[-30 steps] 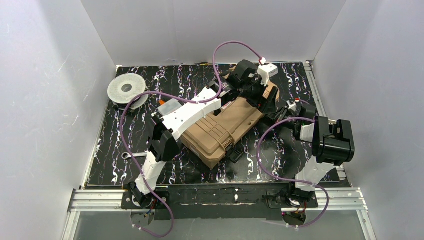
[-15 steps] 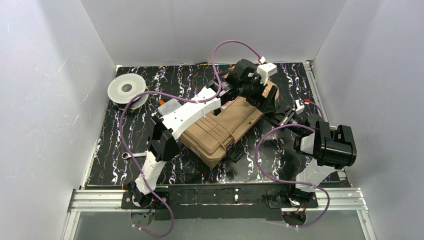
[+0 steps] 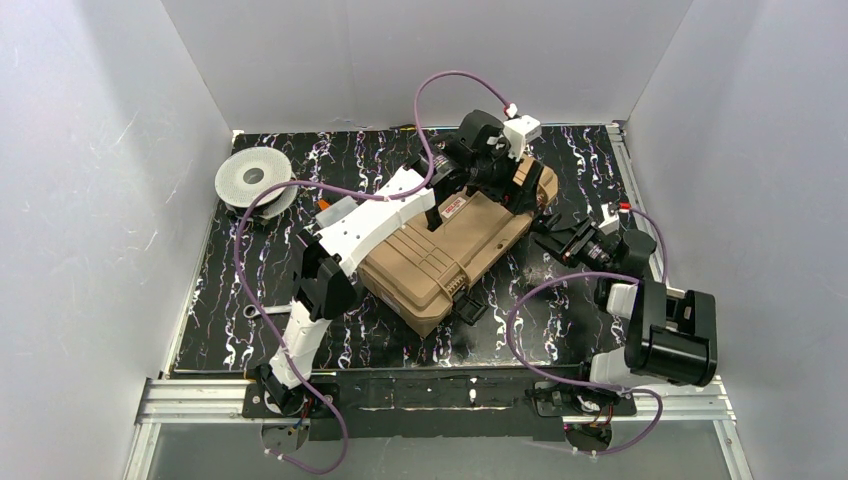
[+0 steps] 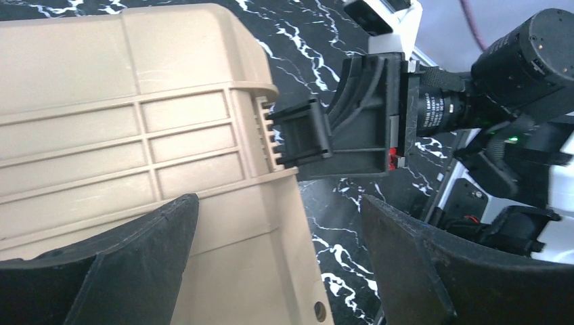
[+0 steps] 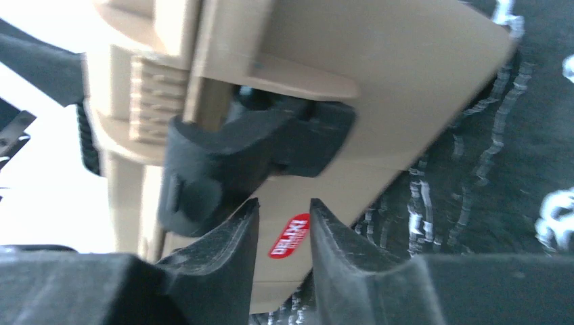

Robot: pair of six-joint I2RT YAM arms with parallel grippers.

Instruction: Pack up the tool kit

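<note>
Your toolbox [image 3: 450, 255] lies lid-down in the middle of the table [image 3: 230, 300], its long axis running near-left to far-right. Its black latch [image 5: 257, 145] sits just ahead of your right gripper [image 5: 284, 206], whose jaws are narrowly parted and empty. Your left gripper [image 4: 279, 200] spreads wide over the far end.

Plain white walls [image 3: 400, 50] stand on three sides: one well beyond the left claw [image 4: 277, 227], one out to each side of it. Beneath the claw lies a black tabletop [image 3: 225, 300] veined with white. A metal rail [image 3: 190, 395] edges the near side. The light is bright and even.
</note>
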